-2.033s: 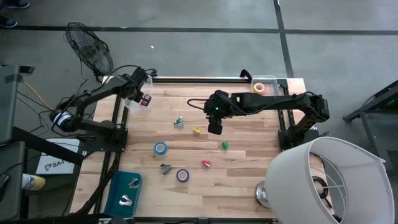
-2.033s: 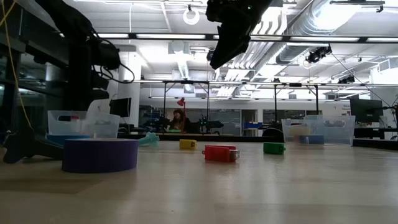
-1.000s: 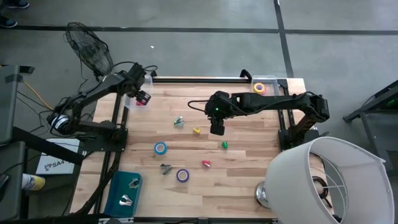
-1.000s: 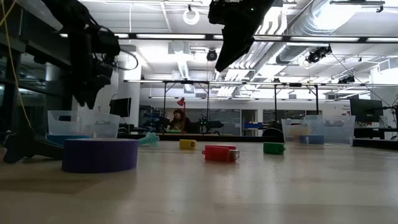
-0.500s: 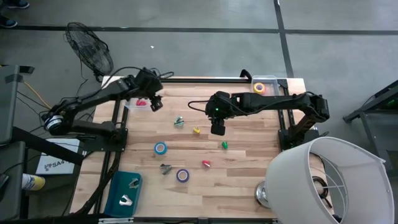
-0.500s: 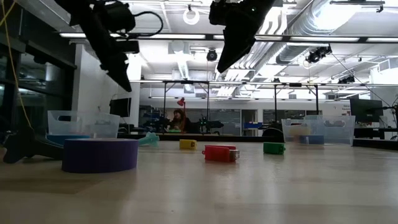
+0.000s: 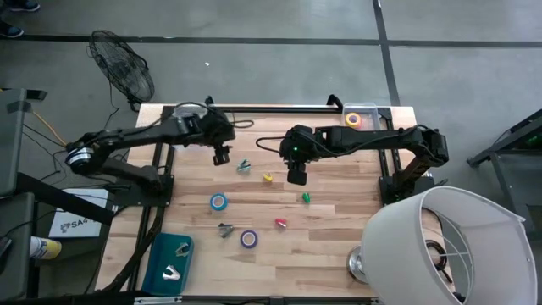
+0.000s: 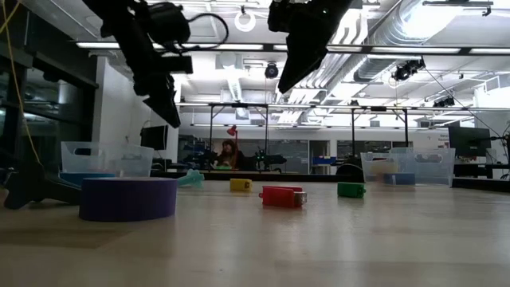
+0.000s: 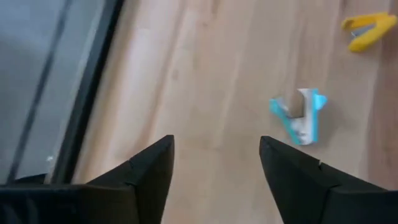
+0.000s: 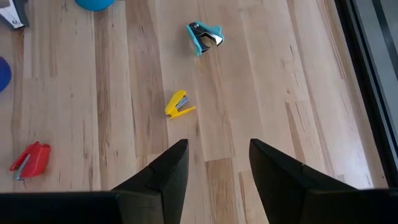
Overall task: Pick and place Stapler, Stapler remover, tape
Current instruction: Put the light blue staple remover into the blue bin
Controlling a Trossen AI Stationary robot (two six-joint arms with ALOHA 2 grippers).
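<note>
On the table [image 7: 339,246] I count three small staplers: one yellow stapler [image 7: 268,177], one green stapler [image 7: 306,197] and one red stapler [image 7: 280,223]. There are three tape rolls: a blue tape [image 7: 218,202] and a purple tape [image 7: 248,239] on the wood, and a yellow tape [image 7: 352,119] inside a clear bin [image 7: 366,111] at the far right corner. The staple removers are four: a teal remover [image 7: 244,166] near the middle, a dark remover [image 7: 225,229] beside the purple roll, and two more lying in the blue tray [image 7: 166,263] at the near left corner.

The left arm reaches out across the far side of the table, and the left gripper [image 7: 221,155] hangs above the wood, just beside the teal remover (its fingers are apart and hold nothing). The right arm stretches from the right side toward the centre; the right gripper [image 7: 295,176] points down above the bare boards near the yellow stapler, jaws parted and empty.
</note>
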